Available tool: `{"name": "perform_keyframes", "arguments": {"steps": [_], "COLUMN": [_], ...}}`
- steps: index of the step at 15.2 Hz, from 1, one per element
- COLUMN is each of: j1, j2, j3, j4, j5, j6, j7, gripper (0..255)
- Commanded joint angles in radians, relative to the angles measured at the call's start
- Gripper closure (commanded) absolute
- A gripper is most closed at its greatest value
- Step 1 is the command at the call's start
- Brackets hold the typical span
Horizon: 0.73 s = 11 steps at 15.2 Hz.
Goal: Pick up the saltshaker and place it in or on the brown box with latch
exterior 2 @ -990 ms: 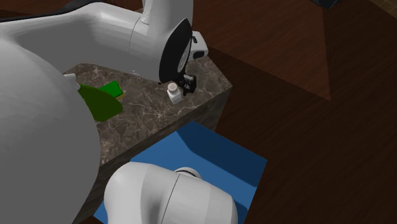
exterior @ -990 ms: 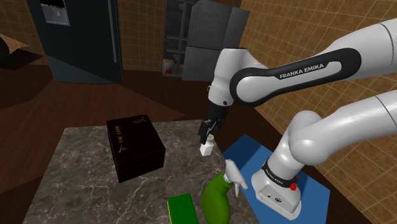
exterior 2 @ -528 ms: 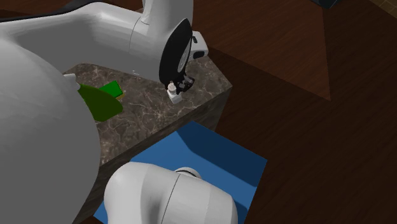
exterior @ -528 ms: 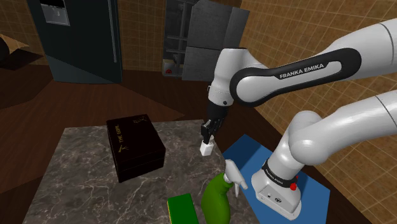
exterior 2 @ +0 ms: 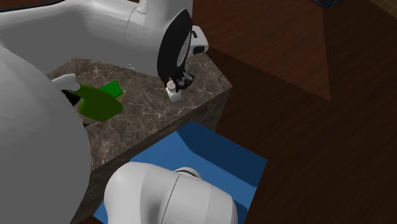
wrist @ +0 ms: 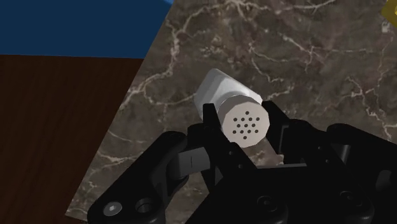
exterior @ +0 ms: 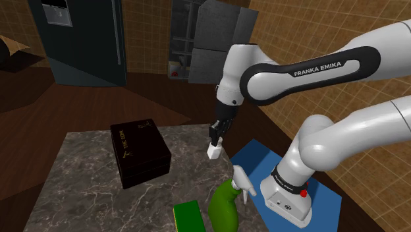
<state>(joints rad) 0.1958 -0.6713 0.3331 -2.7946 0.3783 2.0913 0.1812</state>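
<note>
The white saltshaker [exterior: 213,151] hangs just above the marble table [exterior: 85,191], near the edge by the blue mat. My black gripper [exterior: 215,136] is shut on its upper part from above. In the wrist view the fingers [wrist: 213,122] clasp the shaker [wrist: 222,95] just below its perforated cap, and the shaker tilts away over the marble. The second exterior view shows the gripper [exterior 2: 181,84] with the shaker [exterior 2: 171,94] over the table's corner. The dark brown box [exterior: 139,151] lies shut on the table, towards the shoulder view's left of the shaker.
A green spray bottle [exterior: 224,204] and a green block [exterior: 189,216] lie at the table's near edge, below the shaker in the shoulder view. The blue mat [exterior: 263,158] carries the arm's base. A dark fridge [exterior: 82,39] and a grey cabinet stand behind.
The fingers were open around the shaker a second ago and have shut on it. The shaker has since risen a little off the marble.
</note>
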Motion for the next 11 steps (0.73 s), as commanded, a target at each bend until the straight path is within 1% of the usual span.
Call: {"name": "perform_keyframes", "arguments": {"steps": [1, 11], "j1": [-0.002, -0.012], "j2": [-0.017, -0.073], "j3": [-0.007, -0.038], "j4": [0.018, 0.120], "j5": [-0.007, -0.042], "j6": [-0.035, -0.192], "j7": [0.005, 0.025], "gripper": [255, 255]}}
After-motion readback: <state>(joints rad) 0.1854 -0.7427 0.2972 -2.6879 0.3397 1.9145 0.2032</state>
